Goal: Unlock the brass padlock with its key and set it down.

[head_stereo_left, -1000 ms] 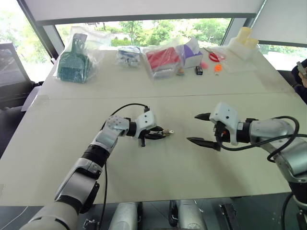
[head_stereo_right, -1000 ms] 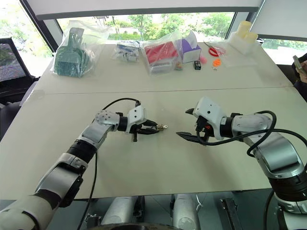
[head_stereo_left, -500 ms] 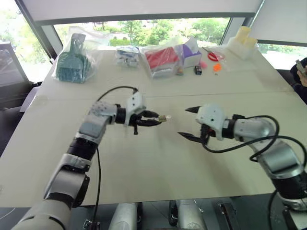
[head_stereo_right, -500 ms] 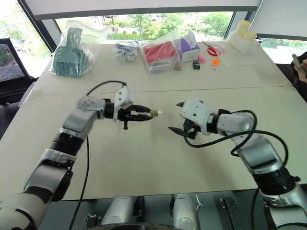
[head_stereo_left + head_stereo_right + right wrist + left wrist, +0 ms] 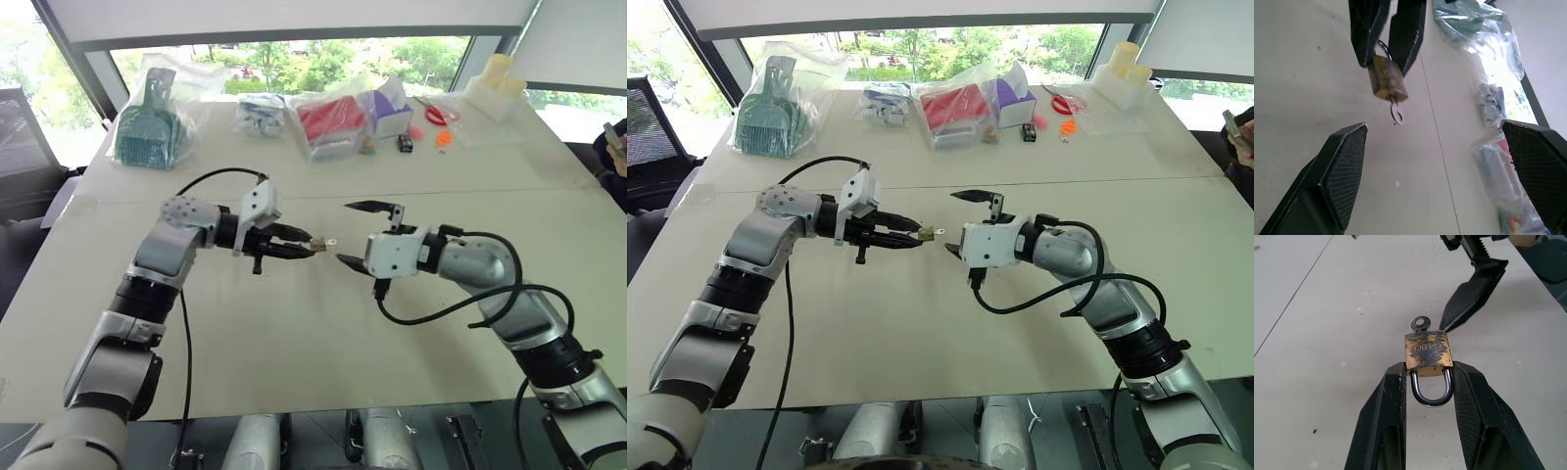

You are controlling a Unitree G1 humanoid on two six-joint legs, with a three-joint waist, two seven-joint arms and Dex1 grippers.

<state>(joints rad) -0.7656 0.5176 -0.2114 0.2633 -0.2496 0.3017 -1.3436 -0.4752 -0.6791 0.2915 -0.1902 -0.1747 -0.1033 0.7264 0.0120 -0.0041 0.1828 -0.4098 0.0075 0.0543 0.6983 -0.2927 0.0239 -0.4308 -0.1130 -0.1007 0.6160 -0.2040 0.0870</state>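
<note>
Two robot arms meet above the middle of a pale desk (image 5: 323, 333). The left gripper (image 5: 1428, 377) has its black fingers (image 5: 1386, 406) closed on the brass padlock (image 5: 1428, 356), pinching it at the base of the body where the silvery shackle enters. The padlock is small, shorter than a finger. Its body is a squat yellowish-brass block, mottled with dark tarnish, with stamped lettering across its face. The curved steel shackle sits closed in the gap between the two fingers, pointing back toward the wrist. A small silvery key (image 5: 1420, 324) stands in the far end of the body, its round head with a hole sticking out beyond the fingertips. The padlock hangs clear above the desk.

The right gripper (image 5: 356, 233) faces it with its fingers spread wide, holding nothing. One of its fingers (image 5: 1469, 296) reaches in with its tip just beside the key head and the corner of the brass body; whether it touches cannot be told. The other finger (image 5: 1540, 171) stands well apart.
</note>
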